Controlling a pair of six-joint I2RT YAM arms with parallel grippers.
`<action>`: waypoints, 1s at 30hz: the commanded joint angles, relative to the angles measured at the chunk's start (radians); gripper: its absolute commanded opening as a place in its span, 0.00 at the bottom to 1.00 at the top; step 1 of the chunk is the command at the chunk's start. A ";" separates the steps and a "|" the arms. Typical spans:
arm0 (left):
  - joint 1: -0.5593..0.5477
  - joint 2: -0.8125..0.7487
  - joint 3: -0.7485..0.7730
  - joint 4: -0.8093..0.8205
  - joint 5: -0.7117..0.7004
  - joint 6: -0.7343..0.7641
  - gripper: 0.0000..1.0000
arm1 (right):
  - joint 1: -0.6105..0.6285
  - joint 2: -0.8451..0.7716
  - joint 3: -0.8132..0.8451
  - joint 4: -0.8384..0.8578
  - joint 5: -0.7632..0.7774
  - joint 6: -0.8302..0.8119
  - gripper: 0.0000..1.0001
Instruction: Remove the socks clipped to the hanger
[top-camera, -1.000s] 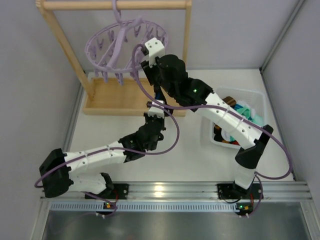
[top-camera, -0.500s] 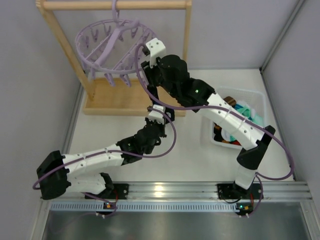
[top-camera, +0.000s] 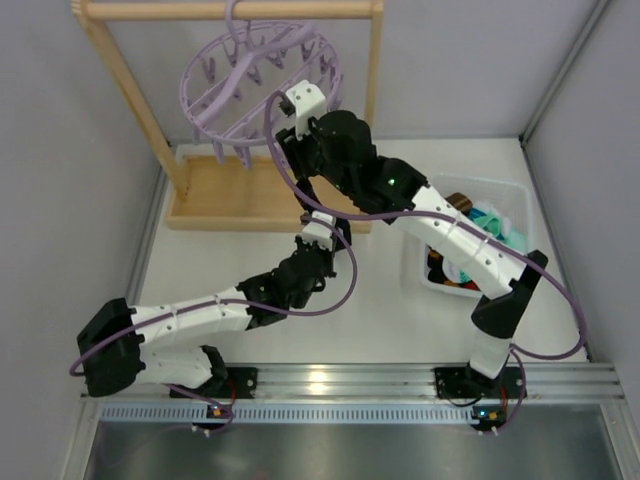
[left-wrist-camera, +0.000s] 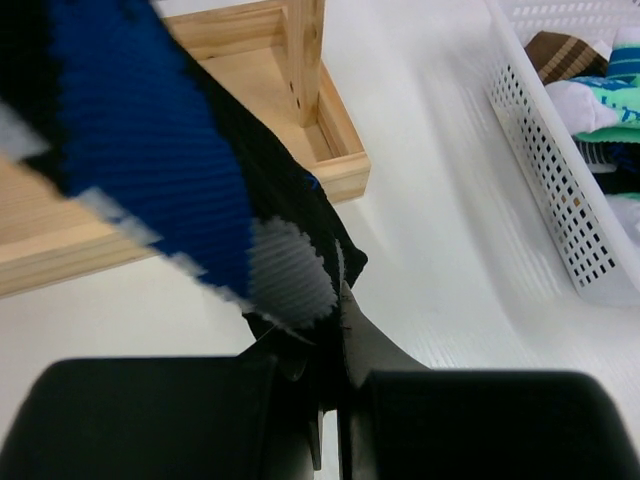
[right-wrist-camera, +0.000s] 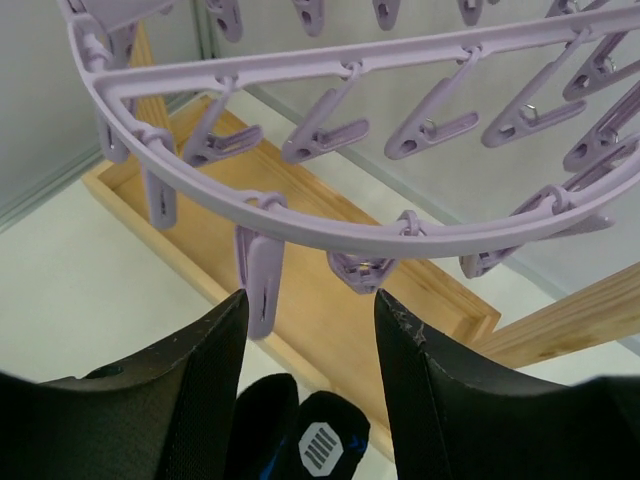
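Note:
The lilac hanger (top-camera: 255, 80) hangs by its hook from the wooden rack's top bar; the pegs (right-wrist-camera: 322, 138) in view hold nothing. My right gripper (top-camera: 290, 125) is open just under the hanger's ring (right-wrist-camera: 350, 228), its fingers (right-wrist-camera: 205, 360) either side of two pegs and not touching them. My left gripper (top-camera: 318, 225) sits low in front of the rack base, shut on a black sock with blue and white patches (left-wrist-camera: 150, 150). The same sock shows below the right gripper (right-wrist-camera: 300, 440). More socks (top-camera: 480, 225) lie in the white basket.
The light wooden rack (top-camera: 240, 200) stands at the back left, with its post (left-wrist-camera: 303, 60) and tray base close to the left gripper. A white perforated basket (top-camera: 425, 270) sits at the right, also in the left wrist view (left-wrist-camera: 560, 190). Grey walls close in both sides.
The hanger has swung left and then back right and tilted. My left gripper has drawn slightly down and right, away from it, with the sock. The right gripper has stayed under the ring.

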 joint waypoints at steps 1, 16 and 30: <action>-0.006 0.017 0.037 0.001 0.022 0.014 0.00 | 0.005 0.039 0.066 -0.023 0.016 -0.030 0.51; -0.006 0.012 0.048 0.001 0.161 -0.009 0.00 | 0.017 -0.007 0.011 0.001 0.062 -0.009 0.54; -0.006 0.032 0.187 -0.022 0.401 -0.035 0.00 | -0.052 -0.599 -0.548 -0.079 0.269 0.161 0.65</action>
